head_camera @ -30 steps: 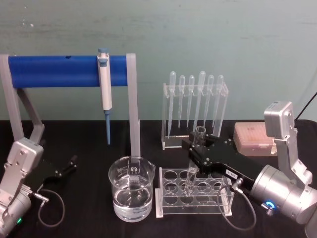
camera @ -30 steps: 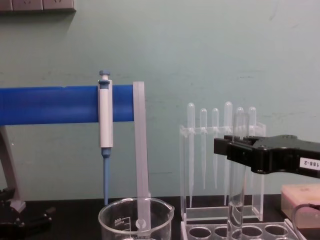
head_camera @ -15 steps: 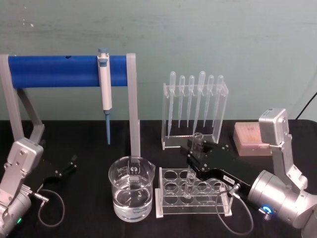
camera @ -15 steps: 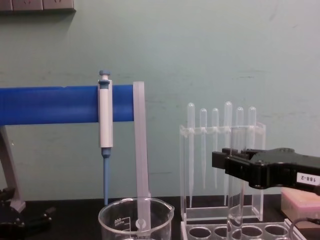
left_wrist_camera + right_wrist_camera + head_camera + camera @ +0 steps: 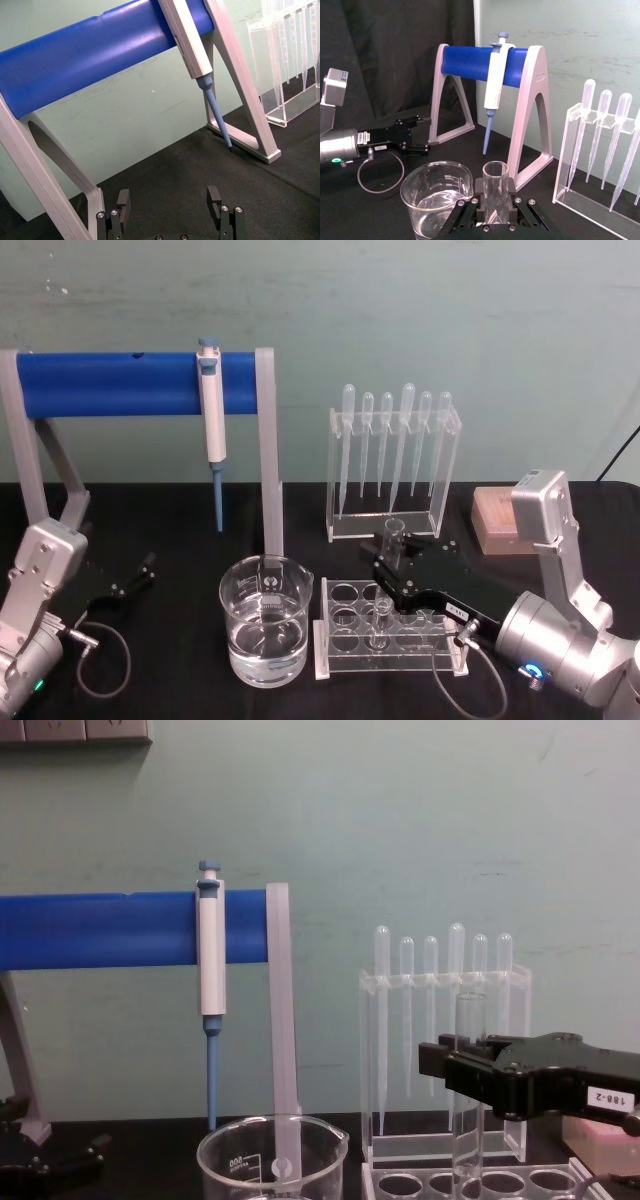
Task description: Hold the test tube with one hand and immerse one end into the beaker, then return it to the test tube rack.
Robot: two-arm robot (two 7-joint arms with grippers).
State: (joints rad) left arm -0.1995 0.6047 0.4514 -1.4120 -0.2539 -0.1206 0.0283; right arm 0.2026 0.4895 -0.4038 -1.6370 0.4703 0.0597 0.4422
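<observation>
Step in hand: judged to be the return, test tube [image 5: 388,570] going down into a hole of the white rack [image 5: 392,628].
Right gripper [image 5: 393,567]: closed on the test tube just below its open rim, above the rack's middle.
Test tube: upright, lower end already inside a middle hole of the rack, to the right of the beaker [image 5: 266,618].
Doing it well: keep tube vertical and centred over the hole; lower slowly until the bottom seats; release only then; lift straight up clear of the rim.
Risk: glass catching the hole's edge or tipping the light rack toward the beaker.
Left gripper [image 5: 171,205]: open and empty, parked low over the black table [image 5: 170,530] at far left.
Count, near row: one beaker, part full of clear liquid; one rack with eight round holes; one test tube.
Count, middle: one pink box [image 5: 502,521] at right.
Count, far row: six plastic pipettes [image 5: 395,448] hanging in one clear stand; one blue-and-white micropipette [image 5: 211,420] on one blue-barred holder [image 5: 110,383].
</observation>
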